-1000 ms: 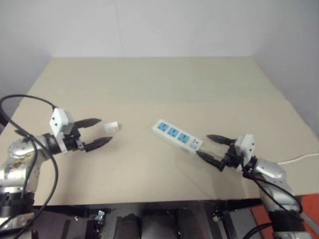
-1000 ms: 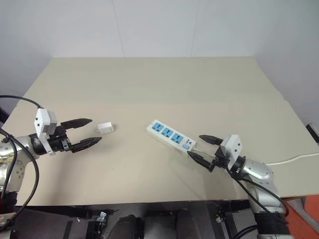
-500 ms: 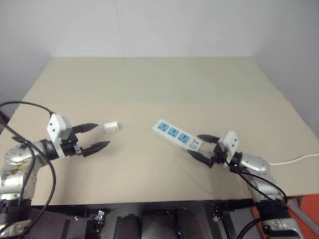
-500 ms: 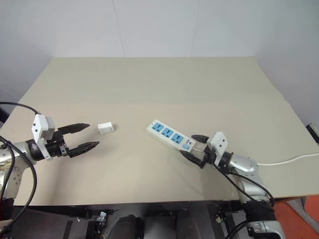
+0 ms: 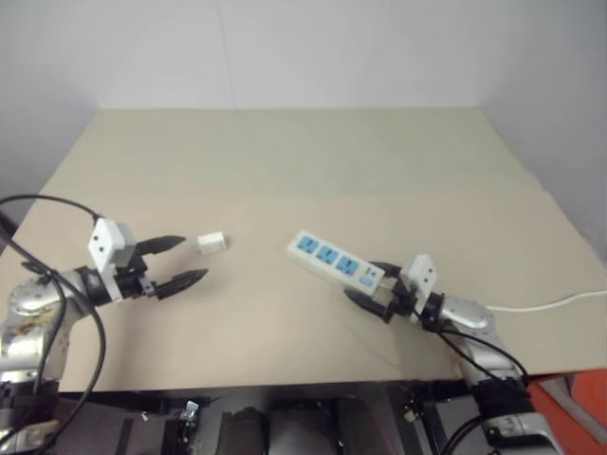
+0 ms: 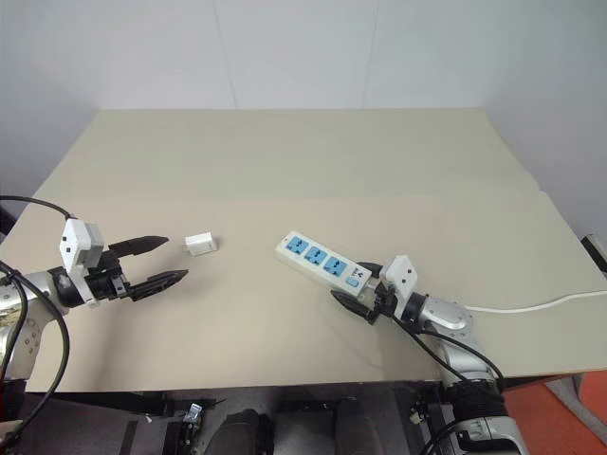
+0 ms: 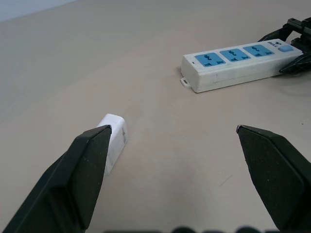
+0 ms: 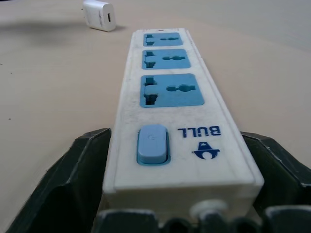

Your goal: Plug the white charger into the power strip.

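One white charger (image 6: 200, 244), one three-socket power strip (image 6: 325, 263); left gripper (image 6: 162, 262) wide apart, empty; right gripper (image 6: 358, 292) straddling strip's switch end.

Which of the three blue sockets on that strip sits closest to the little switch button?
The end socket directly beside the blue switch on the power strip; the other two lie farther along, toward the white charger.

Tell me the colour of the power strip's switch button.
Light blue, on the white power strip; the switch button shows best in the right wrist view.
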You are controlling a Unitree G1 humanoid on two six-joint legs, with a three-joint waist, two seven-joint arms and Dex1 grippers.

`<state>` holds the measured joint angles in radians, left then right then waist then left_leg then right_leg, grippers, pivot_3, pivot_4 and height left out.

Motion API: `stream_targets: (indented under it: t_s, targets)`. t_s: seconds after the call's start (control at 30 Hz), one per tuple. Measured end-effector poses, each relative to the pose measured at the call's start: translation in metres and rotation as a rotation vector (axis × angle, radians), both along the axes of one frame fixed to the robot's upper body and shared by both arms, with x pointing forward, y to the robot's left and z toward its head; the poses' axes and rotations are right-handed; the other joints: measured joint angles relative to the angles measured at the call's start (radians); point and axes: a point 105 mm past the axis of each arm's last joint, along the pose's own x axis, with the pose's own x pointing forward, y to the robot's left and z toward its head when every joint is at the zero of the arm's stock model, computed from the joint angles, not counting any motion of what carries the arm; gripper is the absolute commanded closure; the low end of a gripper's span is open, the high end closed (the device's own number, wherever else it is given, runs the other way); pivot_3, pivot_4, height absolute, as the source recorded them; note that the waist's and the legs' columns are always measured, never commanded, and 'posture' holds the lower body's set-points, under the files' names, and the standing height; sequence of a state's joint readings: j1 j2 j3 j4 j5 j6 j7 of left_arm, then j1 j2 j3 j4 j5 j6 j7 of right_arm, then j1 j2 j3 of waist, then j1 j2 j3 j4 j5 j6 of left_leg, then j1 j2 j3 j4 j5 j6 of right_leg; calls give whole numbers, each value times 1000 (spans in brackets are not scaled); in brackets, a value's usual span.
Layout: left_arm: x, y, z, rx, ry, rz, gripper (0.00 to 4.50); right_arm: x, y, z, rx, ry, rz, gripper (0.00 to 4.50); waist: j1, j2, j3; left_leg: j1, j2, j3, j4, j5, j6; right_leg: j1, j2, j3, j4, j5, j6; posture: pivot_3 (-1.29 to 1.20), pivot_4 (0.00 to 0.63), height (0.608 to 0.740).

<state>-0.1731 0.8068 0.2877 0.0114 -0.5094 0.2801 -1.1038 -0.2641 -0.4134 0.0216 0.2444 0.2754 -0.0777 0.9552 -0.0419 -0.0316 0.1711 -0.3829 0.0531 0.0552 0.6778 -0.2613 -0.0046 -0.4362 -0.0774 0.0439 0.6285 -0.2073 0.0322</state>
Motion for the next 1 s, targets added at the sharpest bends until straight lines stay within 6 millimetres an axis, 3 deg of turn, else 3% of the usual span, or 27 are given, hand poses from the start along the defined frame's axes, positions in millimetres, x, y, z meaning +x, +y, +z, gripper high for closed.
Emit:
stream_targets:
  t_s: [0.03,0.27,0.5,0.7,0.83,0.93,1.0]
  targets:
    - [0,0,0,0,-1,0,0,0,0,0,1,1,2,1078,0,0,0,0,0,0,0,0,0,0,0,0,0,0,0,0,150,740]
    - [9,-2,7,10,-41,35,0,0,1,-1,-15,-23,-1,1076,0,-1,-1,0,0,0,0,0,0,0,0,0,0,0,0,0,150,740]
    - [48,-21,33,214,-123,108,0,2,2,0,-33,-36,23,1076,2,-3,-2,0,0,-1,0,0,0,1,0,0,0,0,0,0,150,740]
    - [79,-41,52,432,14,15,0,8,3,1,-53,-36,45,1076,0,-3,-2,-1,-1,-2,1,0,0,1,1,-1,0,0,0,0,150,740]
    - [95,-65,64,573,150,-100,0,13,9,3,-76,-57,69,1076,-3,-3,-2,-1,-2,-2,1,0,0,1,1,0,-1,0,1,0,150,740]
    - [106,-75,53,651,233,-131,0,15,12,3,-63,-57,66,1076,-10,-3,-2,0,-2,-3,0,0,1,1,1,0,-1,0,0,0,150,740]
    - [111,-75,35,728,300,-145,0,15,13,2,-58,-58,61,1076,-13,-3,-2,-1,-2,-3,1,0,1,1,1,1,-1,0,0,0,150,740]
